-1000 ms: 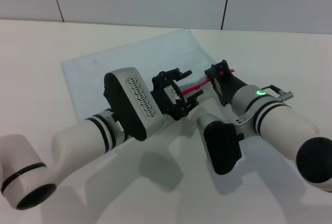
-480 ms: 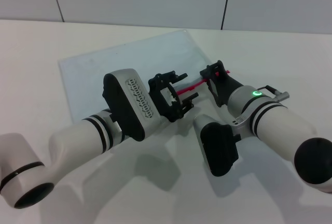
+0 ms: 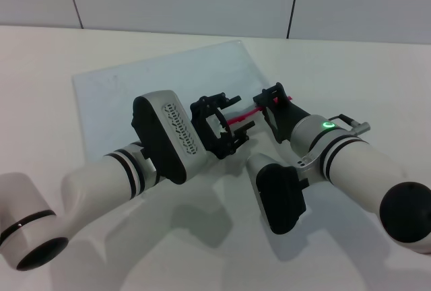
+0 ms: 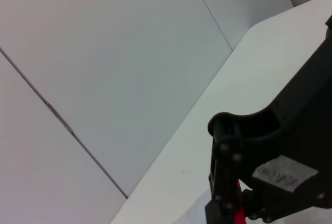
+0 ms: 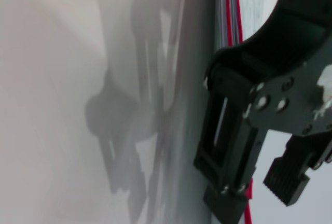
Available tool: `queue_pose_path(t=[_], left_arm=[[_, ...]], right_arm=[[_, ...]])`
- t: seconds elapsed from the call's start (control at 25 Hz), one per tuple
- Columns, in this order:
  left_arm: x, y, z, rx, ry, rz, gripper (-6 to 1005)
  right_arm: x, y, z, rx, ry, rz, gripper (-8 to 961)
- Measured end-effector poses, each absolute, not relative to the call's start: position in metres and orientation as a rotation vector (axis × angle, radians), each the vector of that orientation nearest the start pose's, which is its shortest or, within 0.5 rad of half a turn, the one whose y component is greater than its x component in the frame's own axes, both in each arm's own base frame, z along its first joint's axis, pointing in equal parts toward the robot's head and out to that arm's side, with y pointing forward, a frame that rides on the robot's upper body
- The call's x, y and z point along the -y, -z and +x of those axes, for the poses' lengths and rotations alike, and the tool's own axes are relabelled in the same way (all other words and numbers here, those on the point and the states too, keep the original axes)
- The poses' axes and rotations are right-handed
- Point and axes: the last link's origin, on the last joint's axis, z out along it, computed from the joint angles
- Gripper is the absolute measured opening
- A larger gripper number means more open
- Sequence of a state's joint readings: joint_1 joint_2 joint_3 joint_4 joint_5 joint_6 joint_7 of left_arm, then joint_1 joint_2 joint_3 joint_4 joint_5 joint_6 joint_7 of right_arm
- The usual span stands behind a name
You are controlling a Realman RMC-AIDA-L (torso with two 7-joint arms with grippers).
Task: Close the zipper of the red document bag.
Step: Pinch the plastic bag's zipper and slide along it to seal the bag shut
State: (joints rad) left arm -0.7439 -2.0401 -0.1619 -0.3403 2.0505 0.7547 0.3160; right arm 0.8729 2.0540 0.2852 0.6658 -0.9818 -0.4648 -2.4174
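**Both grippers at the red edge of the document bag**

The red document bag (image 3: 155, 92) lies flat on the white table (image 3: 350, 69), a pale translucent sheet spreading away behind both grippers, toward the wall. Its zipper (image 3: 241, 115) runs as a thin red line along the long edge nearest the robot, and only the short stretch between the two grippers and a tip beyond the right one show in the head view.

The left gripper (image 3: 225, 124) sits right over that edge, its black fingers parted, one above the red line and one below it, with a gap between them. The zipper passes straight through that gap; whether either finger touches it, I cannot tell.

The right gripper (image 3: 273, 99) is just beside it, at the other end of the short red stretch, down on the same edge. Its black fingers look bunched close where the red strip meets them, but from here I cannot tell whether they are pinched on the zipper or only resting over it. The slider itself is too small to pick out.

From the right wrist, the red strip (image 5: 232, 6) with its silvery seam runs alongside the black gripper frame, which casts a shadow on the table. From the left wrist, a sliver of red (image 4: 239, 214) peeks beneath a black gripper link, wall panels beyond.
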Motion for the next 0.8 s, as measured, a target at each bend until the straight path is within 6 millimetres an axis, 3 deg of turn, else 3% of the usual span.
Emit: queue_pose_path(t=[0.8], left_arm=[[-0.3636, 0.1209, -0.2382, -0.188, 0.215, -2.288, 494]], right_arm=[[-0.3748, 0.1558, 0.1813, 1.113, 0.606, -2.03, 46]])
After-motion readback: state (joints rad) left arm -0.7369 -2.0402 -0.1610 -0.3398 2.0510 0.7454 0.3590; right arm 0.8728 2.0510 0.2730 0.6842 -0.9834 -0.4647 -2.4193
